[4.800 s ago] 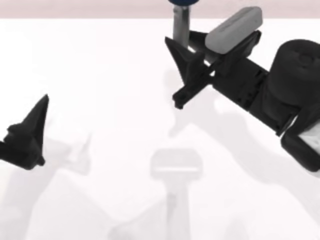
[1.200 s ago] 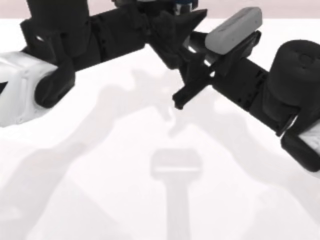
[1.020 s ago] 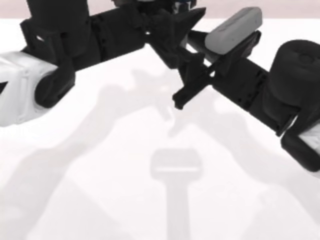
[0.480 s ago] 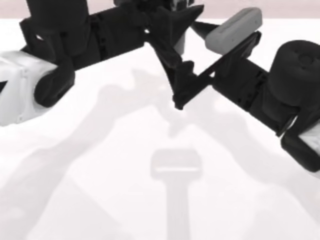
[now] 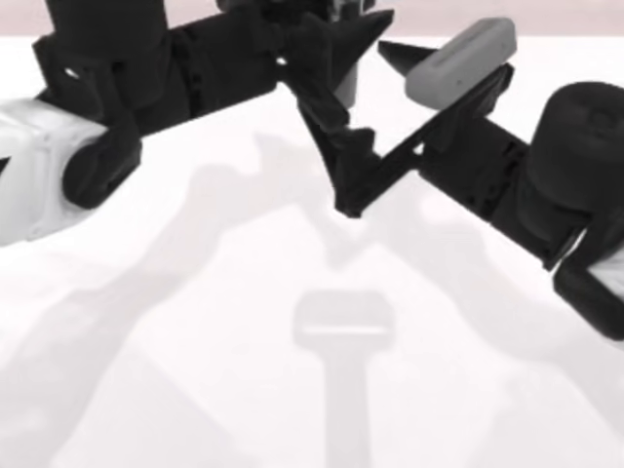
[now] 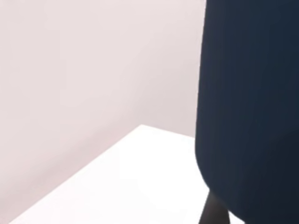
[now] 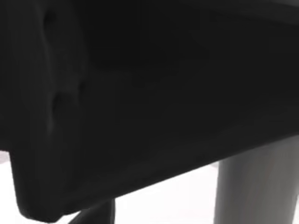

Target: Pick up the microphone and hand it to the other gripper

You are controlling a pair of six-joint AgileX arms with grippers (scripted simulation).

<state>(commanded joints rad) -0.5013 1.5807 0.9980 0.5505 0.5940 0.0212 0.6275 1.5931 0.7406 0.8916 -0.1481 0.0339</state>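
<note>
The microphone's grey handle shows near the table's far edge in the top view, and its head is hidden at the frame's top. My left gripper, reaching in from the left, is shut on the microphone. The navy head fills the side of the left wrist view. My right gripper is open, with one finger on the handle's right and the other on its near left, both apart from it. In the right wrist view the handle stands beside the black bulk of the left gripper.
The white table carries only the arms' shadows. Its far edge meets a pinkish wall. The pale grey block on my right gripper sits just right of the handle. Both arms crowd the far middle.
My right gripper, shut on the handle a second ago, has spread its fingers and let go. My left gripper keeps hold of the microphone and has drifted slightly towards the far left.
</note>
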